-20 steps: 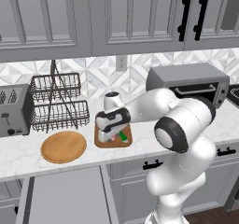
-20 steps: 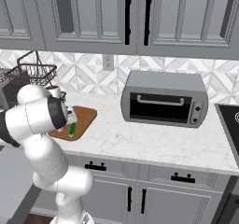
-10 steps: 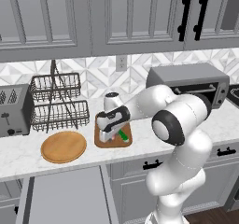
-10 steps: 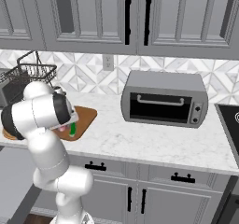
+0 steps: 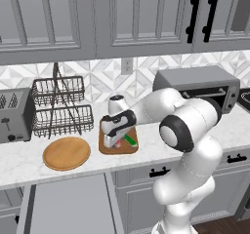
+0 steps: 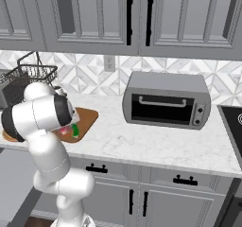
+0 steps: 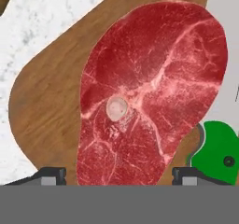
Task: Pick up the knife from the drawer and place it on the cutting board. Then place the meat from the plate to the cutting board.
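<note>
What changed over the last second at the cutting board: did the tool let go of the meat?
Yes: the tool, low over the cutting board, has spread its fingers, which now stand either side of the meat lying flat on the board. The arm's elbow barely moved. The knife stayed on the board, the plate stayed bare beside it, and the drawer stayed open.

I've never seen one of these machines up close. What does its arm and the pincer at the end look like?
The arm is a chain of rounded, glossy white segments with dark bands and a black round cap at the joints. No loose cables or markings show. The gripper has a white block-shaped body; in the hand view its fingertips are small, dark and squared.
</note>
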Available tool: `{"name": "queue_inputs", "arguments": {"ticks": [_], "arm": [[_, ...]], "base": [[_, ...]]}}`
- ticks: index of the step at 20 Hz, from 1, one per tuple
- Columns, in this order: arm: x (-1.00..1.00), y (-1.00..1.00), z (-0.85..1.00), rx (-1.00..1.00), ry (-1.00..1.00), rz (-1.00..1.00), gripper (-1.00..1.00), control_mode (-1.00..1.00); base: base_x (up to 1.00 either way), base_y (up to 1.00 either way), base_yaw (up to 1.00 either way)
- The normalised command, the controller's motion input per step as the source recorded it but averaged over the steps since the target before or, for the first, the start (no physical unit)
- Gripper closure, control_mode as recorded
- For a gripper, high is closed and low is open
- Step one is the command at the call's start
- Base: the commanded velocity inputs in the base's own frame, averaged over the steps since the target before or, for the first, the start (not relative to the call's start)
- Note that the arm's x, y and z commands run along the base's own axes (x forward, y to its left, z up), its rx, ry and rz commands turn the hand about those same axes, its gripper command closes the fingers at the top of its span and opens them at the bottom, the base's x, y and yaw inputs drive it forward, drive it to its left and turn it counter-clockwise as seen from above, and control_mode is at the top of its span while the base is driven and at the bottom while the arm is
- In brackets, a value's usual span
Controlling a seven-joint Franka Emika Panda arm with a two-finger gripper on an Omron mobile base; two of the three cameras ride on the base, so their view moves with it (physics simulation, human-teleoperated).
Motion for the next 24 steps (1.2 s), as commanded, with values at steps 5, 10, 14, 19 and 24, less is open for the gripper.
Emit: {"name": "queue_inputs", "arguments": {"ticks": [5, 10, 14, 19, 24], "arm": [[-0.06, -0.02, 0.53, 0.0, 0.0, 0.0, -1.0, -1.0], [-0.21, -0.18, 0.85, 0.0, 0.0, 0.0, -1.0, -1.0], [-0.24, -0.25, 0.88, 0.01, 0.0, -0.01, -1.0, -1.0], [-0.53, -0.43, 0.61, 0.05, 0.0, -0.04, -1.0, -1.0], [-0.76, -0.47, 0.16, 0.07, 0.0, -0.05, -1.0, -1.0]], "base": [[0.0, 0.0, 0.0], [0.0, 0.0, 0.0], [0.0, 0.0, 0.0], [0.0, 0.0, 0.0], [0.0, 0.0, 0.0]]}}
